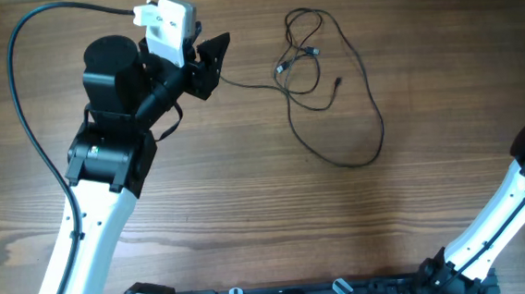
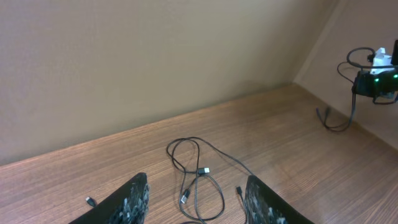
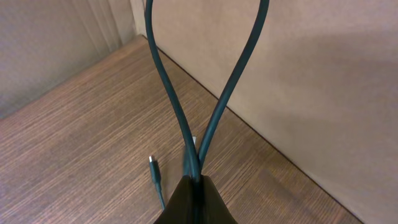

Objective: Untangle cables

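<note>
The thin black cables lie on the wooden table in a loose tangle with one long loop trailing toward the front right. My left gripper is open just left of the tangle, and a thin cord runs from beneath it to the tangle. In the left wrist view its fingers straddle cable loops and plugs on the table. My right gripper is shut on a dark cable loop that stands up from its fingers. It also shows in the left wrist view, off to the far right.
A loose plug lies on the table by the right fingers. Another small plug lies left of the left fingers. The left arm's thick black cable arcs over the table's left side. Walls border the table.
</note>
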You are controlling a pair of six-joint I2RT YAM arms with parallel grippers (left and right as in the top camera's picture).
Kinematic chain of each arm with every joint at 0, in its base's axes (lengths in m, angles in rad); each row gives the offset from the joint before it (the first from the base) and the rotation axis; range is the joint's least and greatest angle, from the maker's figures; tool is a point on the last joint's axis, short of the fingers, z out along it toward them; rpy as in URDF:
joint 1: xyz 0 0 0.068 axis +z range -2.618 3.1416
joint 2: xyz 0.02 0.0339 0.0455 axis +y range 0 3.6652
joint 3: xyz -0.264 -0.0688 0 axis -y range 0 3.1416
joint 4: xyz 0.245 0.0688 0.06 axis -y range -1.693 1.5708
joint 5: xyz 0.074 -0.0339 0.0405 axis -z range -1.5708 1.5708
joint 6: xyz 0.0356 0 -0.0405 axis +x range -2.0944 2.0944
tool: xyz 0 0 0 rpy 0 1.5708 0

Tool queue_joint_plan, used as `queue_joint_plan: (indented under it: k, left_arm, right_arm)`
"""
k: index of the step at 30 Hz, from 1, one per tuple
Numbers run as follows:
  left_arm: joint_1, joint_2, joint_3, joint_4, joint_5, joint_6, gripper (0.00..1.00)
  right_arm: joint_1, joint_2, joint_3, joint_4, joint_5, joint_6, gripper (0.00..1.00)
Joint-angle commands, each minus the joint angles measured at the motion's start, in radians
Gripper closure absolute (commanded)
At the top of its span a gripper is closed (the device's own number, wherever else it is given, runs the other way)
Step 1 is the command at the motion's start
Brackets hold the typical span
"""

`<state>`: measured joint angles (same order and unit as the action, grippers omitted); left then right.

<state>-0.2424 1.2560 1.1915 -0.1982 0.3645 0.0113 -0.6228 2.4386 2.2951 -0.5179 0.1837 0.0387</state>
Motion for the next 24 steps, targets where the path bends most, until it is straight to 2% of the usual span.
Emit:
queue_joint_plan:
  k: [1, 4, 6, 7, 8, 12, 13, 14, 20, 24]
  left_arm:
    - [-0.003, -0.020, 0.015, 0.004, -0.006, -0.020, 0.48]
    - [-0.003, -0.020, 0.015, 0.002, -0.006, -0.020, 0.49]
    - [-0.003, -0.020, 0.015, 0.002, -0.006, -0.020, 0.48]
    - [-0.003, -0.020, 0.015, 0.002, -0.006, -0.020, 0.48]
    - [-0.003, -0.020, 0.015, 0.000, -0.006, -0.020, 0.48]
    - [-0.003, -0.020, 0.015, -0.001, -0.006, -0.020, 0.49]
    - [-0.003, -0.020, 0.015, -0.002, -0.006, -0.020, 0.49]
    - [-0.003, -0.020, 0.015, -0.002, -0.006, -0.020, 0.48]
    - [-0.003, -0.020, 0.015, -0.016, -0.006, -0.019, 0.47]
    - [-0.002, -0.020, 0.015, -0.038, -0.014, 0.011, 0.45]
  right_arm:
    - [0.002, 0.010, 0.020, 0.001, -0.027, -0.013, 0.96]
    - [0.004, 0.010, 0.020, -0.023, -0.058, -0.008, 0.95]
    - [0.003, 0.010, 0.020, -0.031, -0.057, 0.014, 0.84]
    - [0.003, 0.010, 0.020, -0.031, -0.057, 0.014, 0.76]
    - [0.004, 0.010, 0.020, -0.034, -0.057, 0.015, 0.54]
    - [0.004, 0.009, 0.021, -0.053, -0.089, 0.047, 0.24]
    - [0.005, 0.009, 0.021, -0.060, -0.100, 0.048, 0.22]
    - [0.004, 0.008, 0.022, -0.071, -0.099, 0.050, 0.16]
    - [0.004, -0.032, 0.022, -0.142, -0.053, 0.112, 0.00]
    - [0.005, -0.105, 0.022, -0.250, 0.048, 0.217, 0.01]
